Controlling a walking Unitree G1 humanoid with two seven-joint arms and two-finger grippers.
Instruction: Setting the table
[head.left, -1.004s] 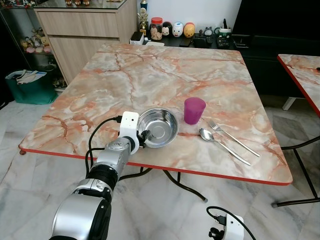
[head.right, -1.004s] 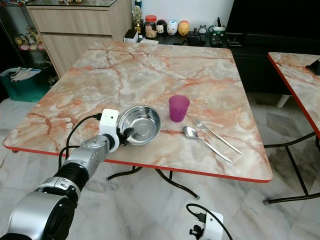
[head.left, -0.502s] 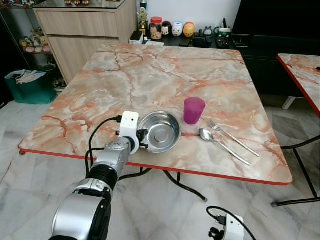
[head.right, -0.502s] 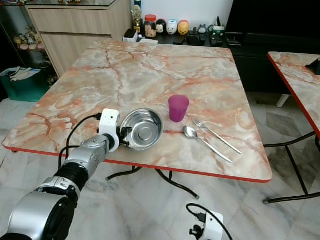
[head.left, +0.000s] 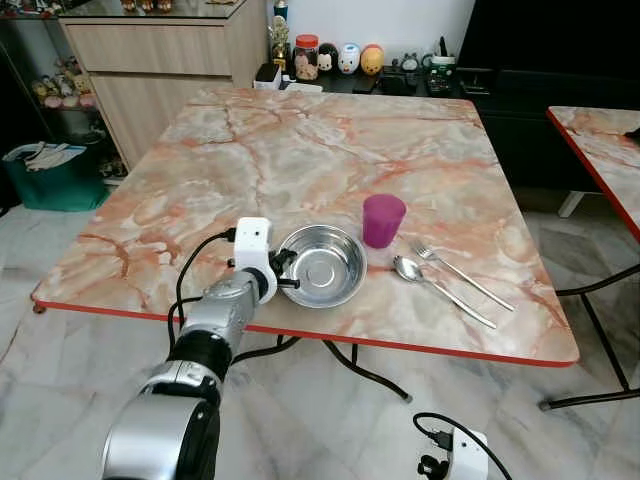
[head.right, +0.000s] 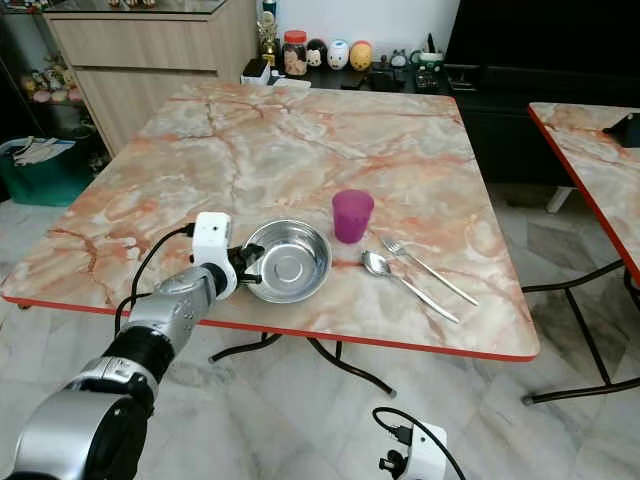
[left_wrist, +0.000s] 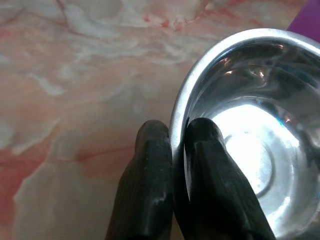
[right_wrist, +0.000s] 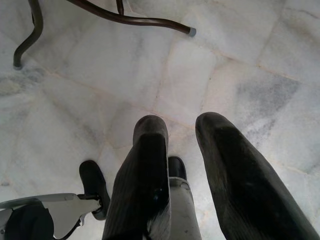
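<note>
Two black fingers of the left gripper are pinching the near-left rim of the stainless steel bowl, one inside, one outside, likely to slide it along the marble table by its near edge. Beside it are sitting the purple cup, spoon and fork. Hanging over the floor, the right gripper is spread apart, idle; its arm is cut off.
</note>
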